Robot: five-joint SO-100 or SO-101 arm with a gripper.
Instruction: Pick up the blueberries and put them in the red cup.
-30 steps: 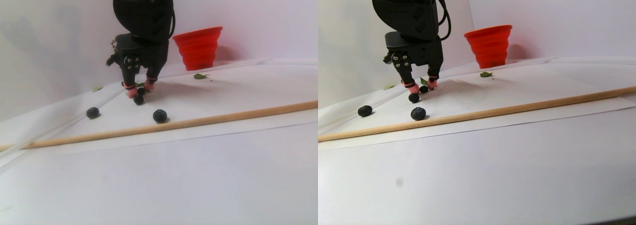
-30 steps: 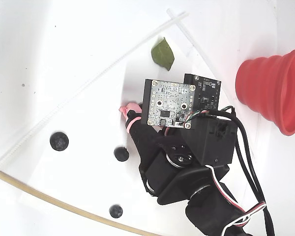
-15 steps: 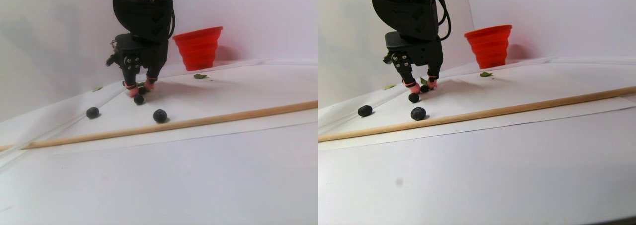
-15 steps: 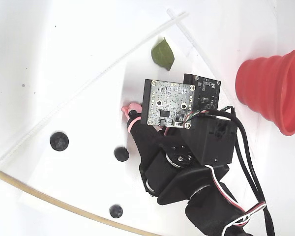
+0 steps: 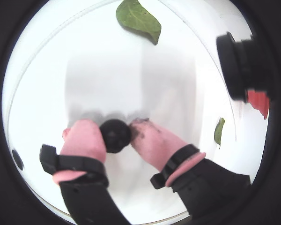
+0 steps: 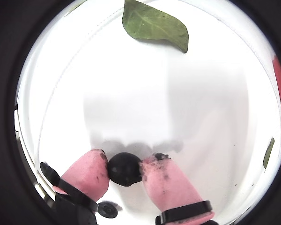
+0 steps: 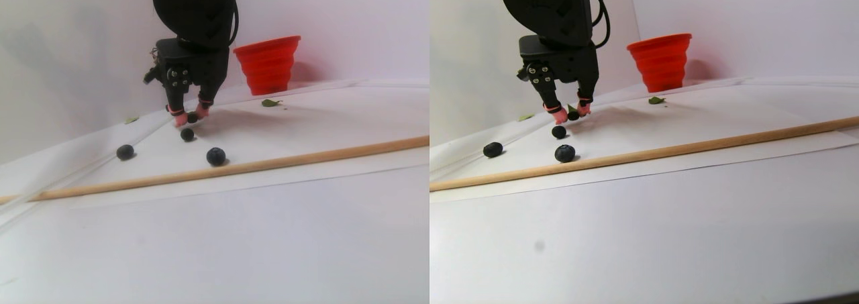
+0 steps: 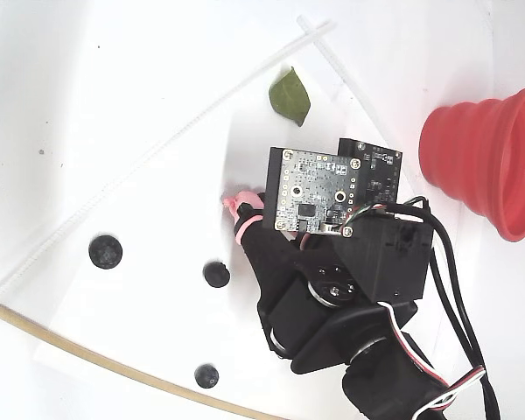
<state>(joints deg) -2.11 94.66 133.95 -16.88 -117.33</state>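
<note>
Clamping one of the blueberries between pink fingertips, my pincer hung just above the surface. Both wrist views showed this grip; the fixed view hid it under my arm, showing instead three berries lying loose and the red cup well apart.

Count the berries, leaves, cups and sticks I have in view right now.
blueberries: 4, one gripped in the claw
green leaves: 3
red cup: 1
wooden stick: 1
Total: 9
</note>
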